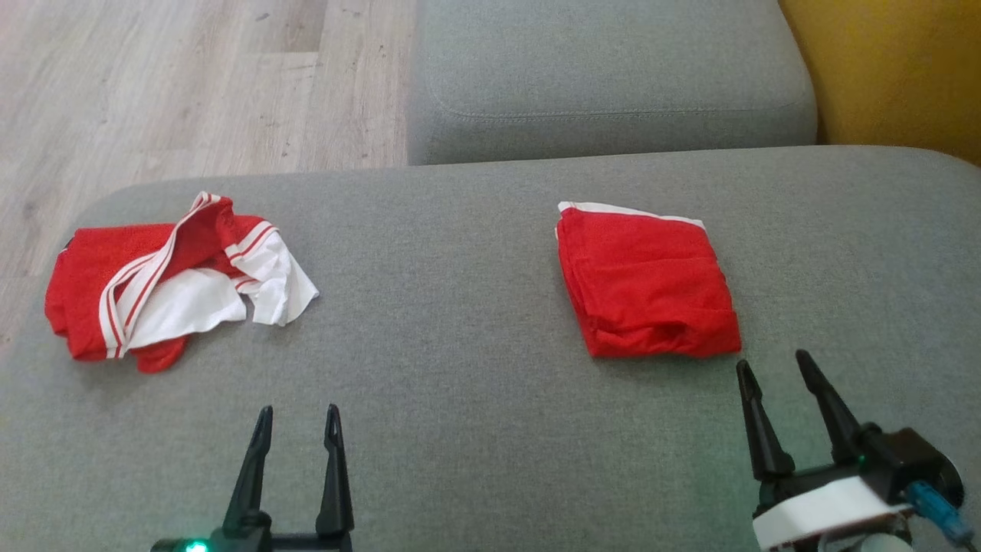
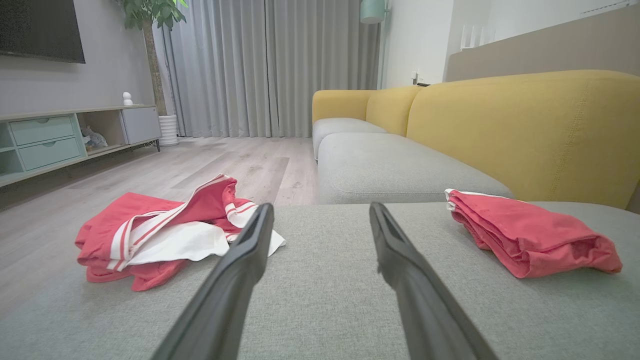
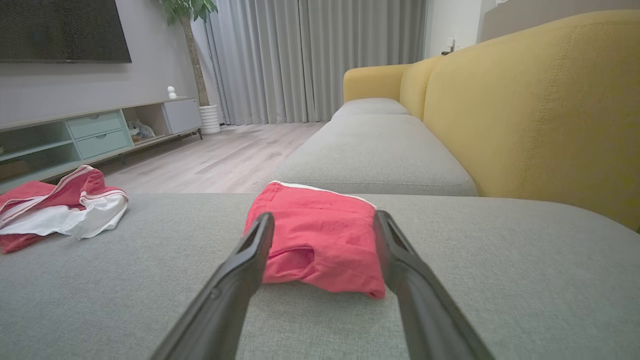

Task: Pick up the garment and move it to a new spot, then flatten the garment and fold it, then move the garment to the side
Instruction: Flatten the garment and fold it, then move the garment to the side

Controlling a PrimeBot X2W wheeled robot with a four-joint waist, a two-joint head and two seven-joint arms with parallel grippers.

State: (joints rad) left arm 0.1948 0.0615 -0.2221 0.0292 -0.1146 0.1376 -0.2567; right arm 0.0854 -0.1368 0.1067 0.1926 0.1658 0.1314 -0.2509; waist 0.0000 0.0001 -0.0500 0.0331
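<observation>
A crumpled red and white garment [image 1: 168, 284] lies at the left end of the grey sofa cushion [image 1: 460, 322]; it also appears in the left wrist view [image 2: 160, 232] and the right wrist view [image 3: 60, 212]. A folded red garment [image 1: 647, 284] rests on the right part of the cushion [image 2: 530, 232] [image 3: 320, 235]. My left gripper [image 1: 300, 425] hovers open near the front edge, right of the crumpled garment, empty [image 2: 320, 215]. My right gripper [image 1: 774, 368] is open just in front of the folded garment, touching nothing [image 3: 322, 222].
A second grey seat cushion [image 1: 605, 77] lies beyond, with the yellow backrest [image 1: 889, 69] at the right. Wooden floor [image 1: 191, 84] runs off to the left. A low TV cabinet [image 2: 60, 137], a potted plant [image 2: 155, 60] and grey curtains [image 2: 270, 65] stand further back.
</observation>
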